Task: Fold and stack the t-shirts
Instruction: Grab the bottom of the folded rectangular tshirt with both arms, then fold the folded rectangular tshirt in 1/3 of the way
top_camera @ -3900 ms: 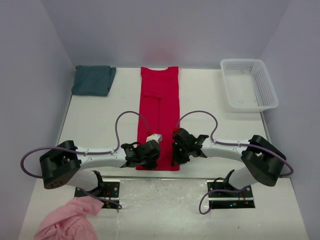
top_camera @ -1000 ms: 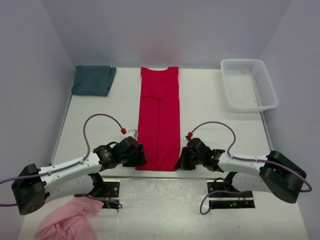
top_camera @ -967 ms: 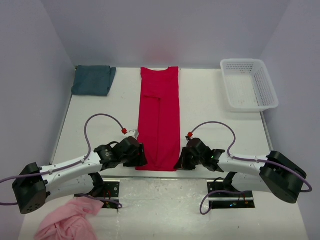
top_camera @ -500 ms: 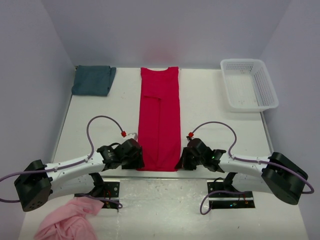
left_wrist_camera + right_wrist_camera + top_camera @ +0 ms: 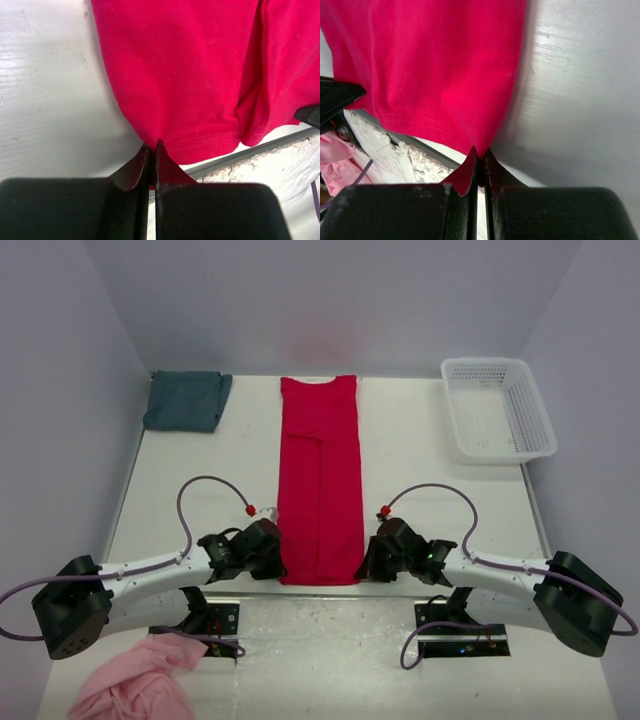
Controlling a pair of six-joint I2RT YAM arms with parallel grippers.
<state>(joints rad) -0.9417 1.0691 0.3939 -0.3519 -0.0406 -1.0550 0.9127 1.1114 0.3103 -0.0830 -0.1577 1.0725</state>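
- The crimson t-shirt [image 5: 319, 480] lies as a long, narrow folded strip down the middle of the top view, on the white table [image 5: 430, 490].
- The left hand [image 5: 151, 148] is clenched on its bottom-left hem corner.
- The right hand [image 5: 479, 152] pinches the bottom-right corner.
- The teal t-shirt [image 5: 186, 400] sits folded at upper left.

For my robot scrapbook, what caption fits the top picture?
Left gripper and right gripper pinch near corners of the red t-shirt.

bright, even light — soft shadows, wrist views slightly blurred
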